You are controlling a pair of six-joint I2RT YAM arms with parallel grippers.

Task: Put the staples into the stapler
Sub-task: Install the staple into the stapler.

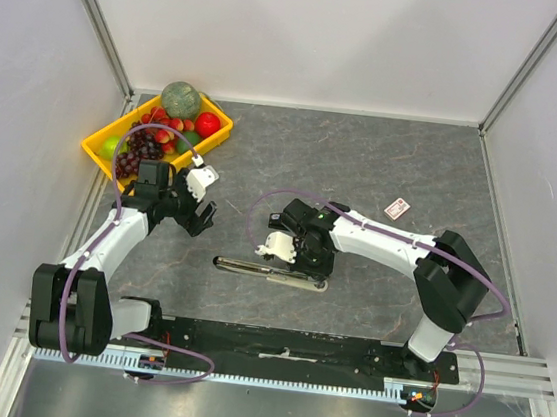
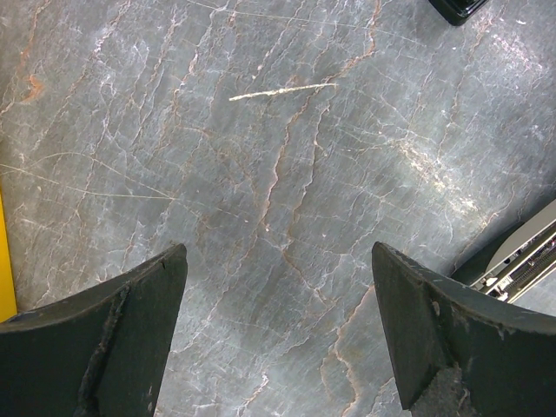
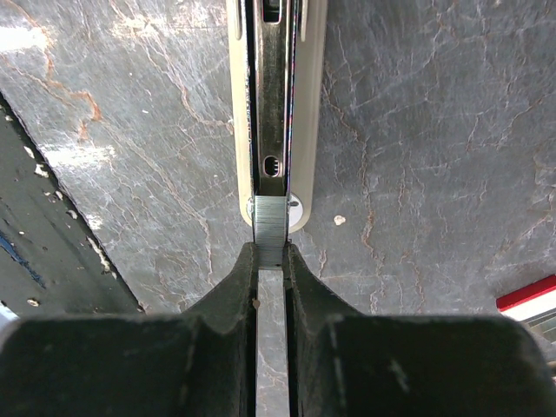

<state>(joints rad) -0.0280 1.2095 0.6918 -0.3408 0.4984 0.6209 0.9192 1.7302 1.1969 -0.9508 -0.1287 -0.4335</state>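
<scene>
Between the fingertips of the right gripper [image 3: 271, 261] a short strip of staples [image 3: 270, 226] is pinched by its flat sides, the two dark, matt fingers pressed in on it with only the strip's thickness between them. The strip is a small grey metal block, finely ribbed across its top and faintly bright. Its forward end projects just beyond the fingertips and meets the rounded end of the stapler [image 3: 308, 104], which runs straight ahead of the fingers. The stapler shows a smooth cream shell with a narrow, glossy metal channel [image 3: 271, 87] down its middle, pierced by a small oval slot. Judged from this alignment, loading is in its middle stage: the strip has been fetched and brought to the channel's mouth, but it does not yet appear seated along the channel. Sliding it home, releasing it and closing the stapler remain. To the right of the fingers, at the edge of the wrist view, lies a corner of the flat white-and-red box [image 3: 532, 294]. The left gripper [image 2: 278, 295] hangs idle with its fingers [image 2: 130, 339] spread wide over bare table [image 2: 261, 174], a grey, veined, stone-patterned surface, and holds nothing.
</scene>
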